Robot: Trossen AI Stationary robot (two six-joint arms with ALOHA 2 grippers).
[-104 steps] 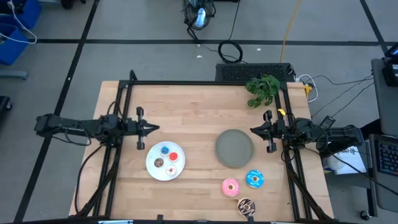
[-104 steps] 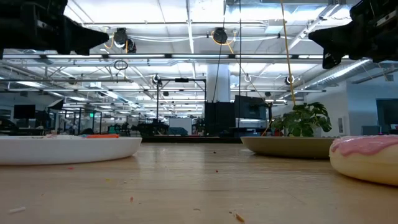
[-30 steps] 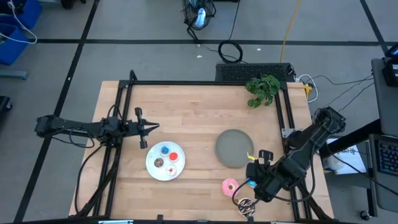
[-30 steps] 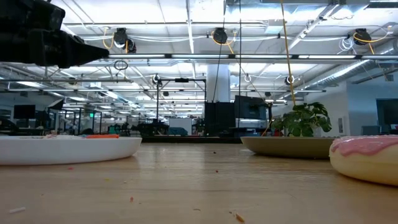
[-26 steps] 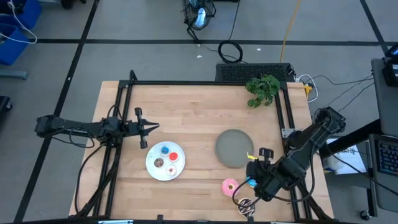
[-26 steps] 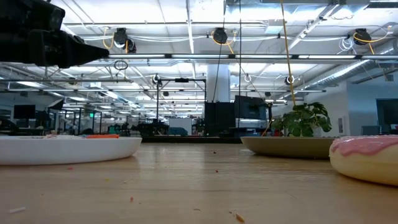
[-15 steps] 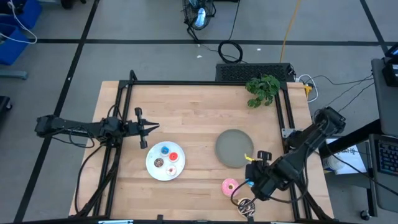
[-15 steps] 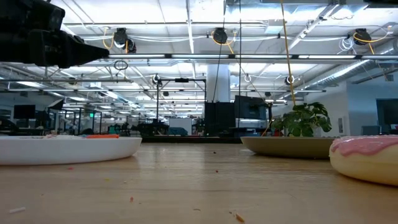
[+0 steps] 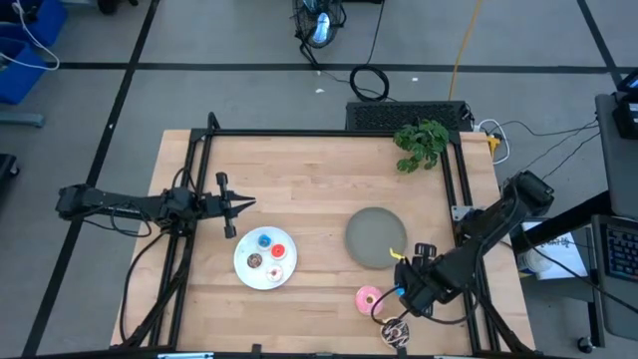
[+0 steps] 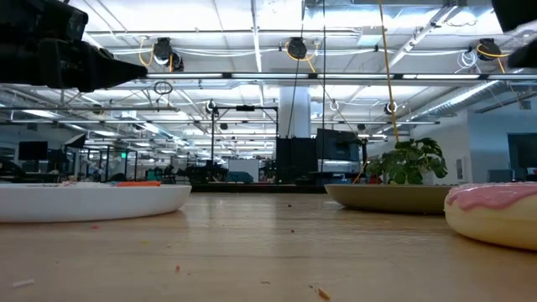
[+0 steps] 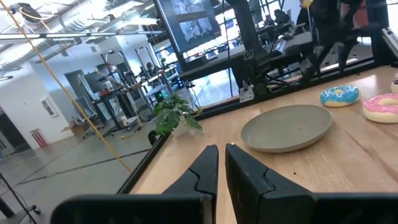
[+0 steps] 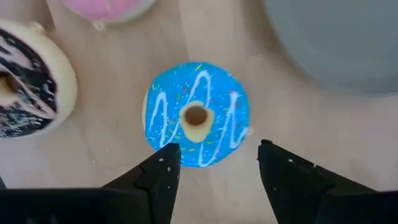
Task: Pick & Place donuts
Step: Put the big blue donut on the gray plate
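The right gripper (image 12: 214, 167) hangs directly over the larger blue donut (image 12: 196, 115), its 2 dark angular fingers about half open above the ring and clear of it. That donut is a glossy bright blue ring with white zigzag icing lines and fine coloured specks, a pale dough edge showing at its hole. It lies flat on the pale wooden table (image 9: 309, 179), near the front right corner. Just beside it sit the pink donut (image 9: 369, 298), smooth and rounded, and the dark brown sprinkled donut (image 12: 22, 81) with a cream rim and white flecks. The matte grey plate (image 9: 376, 237), a shallow round disc, lies just beyond them.

The left gripper (image 9: 249, 204) waits over the left side of the table, its slim fingers (image 11: 208, 171) pressed almost together. Near it sits the white plate (image 9: 265, 258), holding 4 tiny donuts: red, blue, brown and whitish.

A small leafy green plant (image 9: 421, 143) stands at the far right edge of the table.
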